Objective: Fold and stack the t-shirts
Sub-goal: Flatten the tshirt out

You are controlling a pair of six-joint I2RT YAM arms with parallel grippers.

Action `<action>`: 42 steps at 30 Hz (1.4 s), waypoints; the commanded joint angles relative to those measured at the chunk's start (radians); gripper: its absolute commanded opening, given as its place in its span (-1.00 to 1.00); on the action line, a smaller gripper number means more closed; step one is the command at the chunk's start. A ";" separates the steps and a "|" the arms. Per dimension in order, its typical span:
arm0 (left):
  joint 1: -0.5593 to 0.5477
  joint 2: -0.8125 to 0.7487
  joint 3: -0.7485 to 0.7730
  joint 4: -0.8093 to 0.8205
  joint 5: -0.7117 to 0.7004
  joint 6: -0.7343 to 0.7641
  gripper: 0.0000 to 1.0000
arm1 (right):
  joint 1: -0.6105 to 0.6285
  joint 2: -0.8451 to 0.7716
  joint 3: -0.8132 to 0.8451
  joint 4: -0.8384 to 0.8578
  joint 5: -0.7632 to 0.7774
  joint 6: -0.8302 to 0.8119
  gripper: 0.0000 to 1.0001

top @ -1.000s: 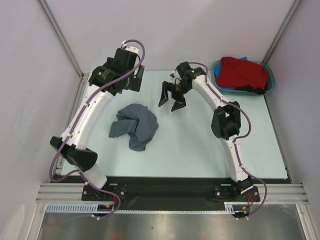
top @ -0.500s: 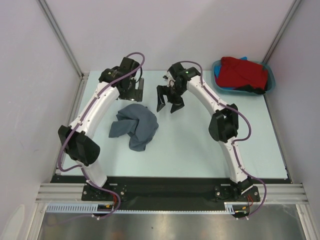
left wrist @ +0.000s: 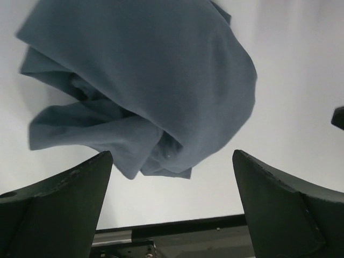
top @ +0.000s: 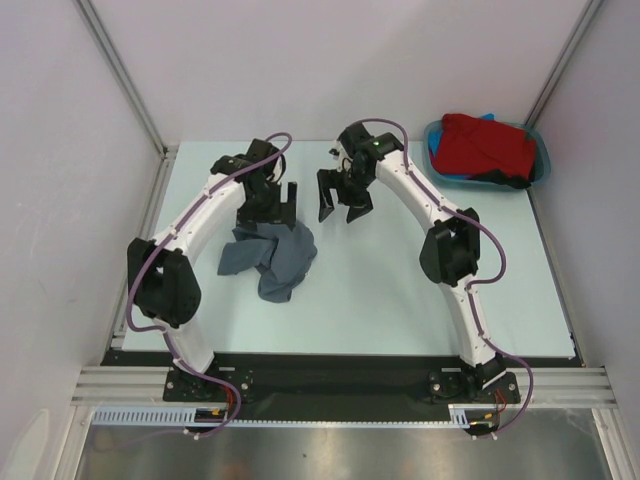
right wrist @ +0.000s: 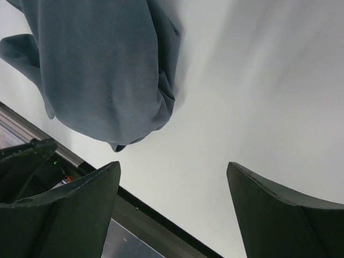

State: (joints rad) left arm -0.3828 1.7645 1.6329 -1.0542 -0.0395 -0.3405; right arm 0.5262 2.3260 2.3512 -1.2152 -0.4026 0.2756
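- The left gripper point(top: 270, 210) hung right over the far edge of the grey t-shirt point(top: 270, 255), jaws spread wide and nothing between them.
- The right gripper point(top: 342, 203) hovered just beside it on the right, above the bare table point(top: 400, 290), jaws also well apart and empty.
- The grey t-shirt lay crumpled on the table, left of centre. The red t-shirt point(top: 488, 145) sat heaped in the teal tub point(top: 543, 160) at the far right corner, with bits of blue and black cloth at its edges.
- As I read it, the step in hand was taking hold of the grey shirt to open it out flat. No fold was made yet, so the task looked barely begun.
- To do that well, each gripper should take a single outer edge at points well apart, not the bunched middle.
- They should come down until the fingertips meet the table, pinch, then lift and draw apart so the cloth spreads.
- The left wrist view showed a broad smooth panel on top and twisted folds tucked below on one side. The smooth rim looked the safer bite, since the twists risk catching two layers.
- No collar, sleeve or hem could be picked out, so I couldn't tell which way the shirt pointed.
- The heap's long axis ran roughly across the table, left to right, with one lobe poking toward the near edge.
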 commanded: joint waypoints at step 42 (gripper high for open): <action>-0.002 0.073 0.028 0.140 0.253 0.057 -0.99 | -0.002 -0.091 -0.041 0.051 0.044 0.045 0.46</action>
State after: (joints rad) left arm -0.3840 1.8332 1.5929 -0.9508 0.1734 -0.3241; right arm 0.5217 2.3039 2.3054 -1.1831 -0.3489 0.3206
